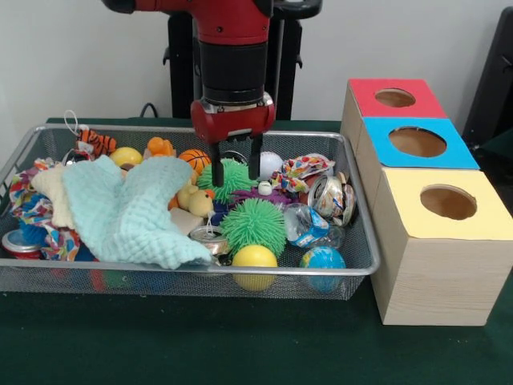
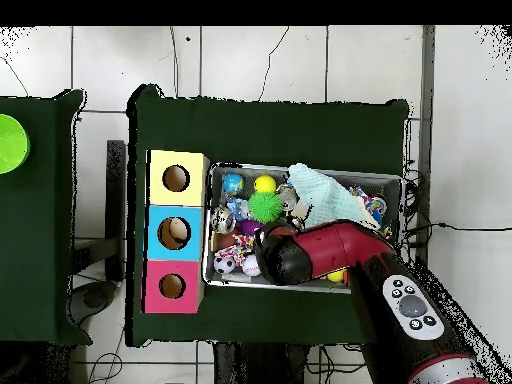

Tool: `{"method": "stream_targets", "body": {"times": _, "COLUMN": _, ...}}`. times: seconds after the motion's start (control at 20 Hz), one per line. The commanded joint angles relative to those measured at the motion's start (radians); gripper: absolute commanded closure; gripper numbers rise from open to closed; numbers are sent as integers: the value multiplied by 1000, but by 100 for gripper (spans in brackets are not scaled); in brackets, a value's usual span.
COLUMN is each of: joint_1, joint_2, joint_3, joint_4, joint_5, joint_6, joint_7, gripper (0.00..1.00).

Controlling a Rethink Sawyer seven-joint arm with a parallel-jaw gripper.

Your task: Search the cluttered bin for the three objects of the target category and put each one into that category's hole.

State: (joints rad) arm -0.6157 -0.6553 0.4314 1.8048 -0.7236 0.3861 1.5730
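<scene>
Claw [image 1: 240,170] hanging low in wire bin [image 1: 365,265], fingers apart, straddling rear green spiky ball [image 1: 227,178].

Risks:
- ball sitting jammed among toys, so closing fingers possibly snagging duck [image 1: 196,200]
- soft spikes slipping during carry toward box holes [image 1: 417,142]

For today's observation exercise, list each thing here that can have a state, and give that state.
gripper: open, fingers straddling the far green spiky ball
near green spiky ball: loose in the wire bin, untouched
mint cloth: crumpled, draped over other toys
red hole: open
blue hole: open
yellow hole: open
yellow ball: resting against the bin's front wall
</scene>
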Motion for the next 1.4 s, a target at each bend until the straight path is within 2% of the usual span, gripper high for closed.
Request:
{"method": "stream_targets", "body": {"times": 0.05, "joint_1": -49, "joint_2": 32, "joint_3": 160, "joint_4": -75, "joint_5": -99, "joint_6": 47, "joint_7": -276, "gripper": 0}}
{"method": "stream_targets", "body": {"times": 0.35, "joint_1": -84, "joint_2": 54, "joint_3": 186, "joint_4": -93, "joint_5": -138, "joint_6": 70, "joint_7": -287, "gripper": 0}}
{"method": "stream_targets", "body": {"times": 0.6, "joint_1": -88, "joint_2": 41, "joint_3": 176, "joint_4": -109, "joint_5": -179, "joint_6": 109, "joint_7": -305, "gripper": 0}}
{"method": "stream_targets", "body": {"times": 0.85, "joint_1": -105, "joint_2": 32, "joint_3": 171, "joint_4": -114, "joint_5": -185, "joint_6": 155, "joint_7": -327, "gripper": 0}}
{"method": "stream_targets", "body": {"times": 1.4, "joint_1": -146, "joint_2": 97, "joint_3": 150, "joint_4": -109, "joint_5": -214, "joint_6": 204, "joint_7": -338, "gripper": 0}}
